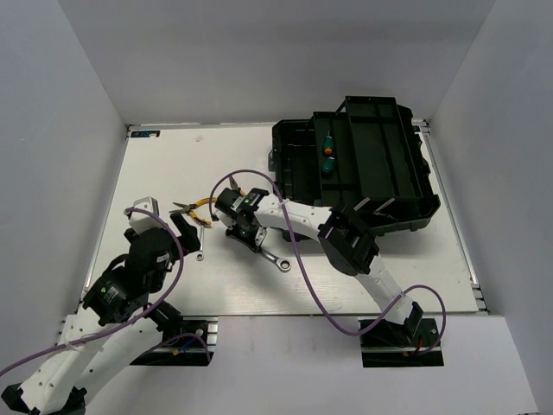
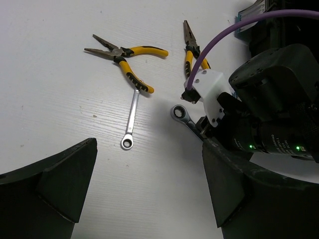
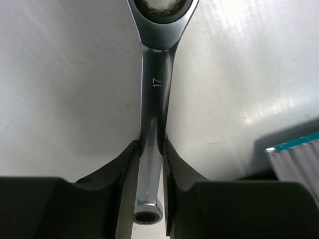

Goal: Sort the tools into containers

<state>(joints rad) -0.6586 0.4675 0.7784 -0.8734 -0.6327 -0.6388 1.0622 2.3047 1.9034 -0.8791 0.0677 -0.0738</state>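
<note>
My right gripper (image 1: 249, 232) is shut on the shaft of the long silver ratchet wrench (image 3: 152, 99), marked 17. The wrench's ring head (image 1: 278, 260) sticks out toward the front at about table height. The left wrist view shows the wrench's other head (image 2: 180, 113) next to the right gripper. My left gripper (image 2: 149, 184) is open and empty above the table. The small silver wrench (image 2: 131, 119) lies just beyond it. Two yellow-handled pliers (image 2: 124, 55) (image 2: 192, 50) lie farther out. The open black toolbox (image 1: 380, 186) holds two green-handled screwdrivers (image 1: 328, 154) in its tray.
The right arm's forearm and purple cable (image 1: 302, 259) cross the table in front of the toolbox. The left arm (image 1: 138, 268) sits at the near left. White walls enclose the table on three sides.
</note>
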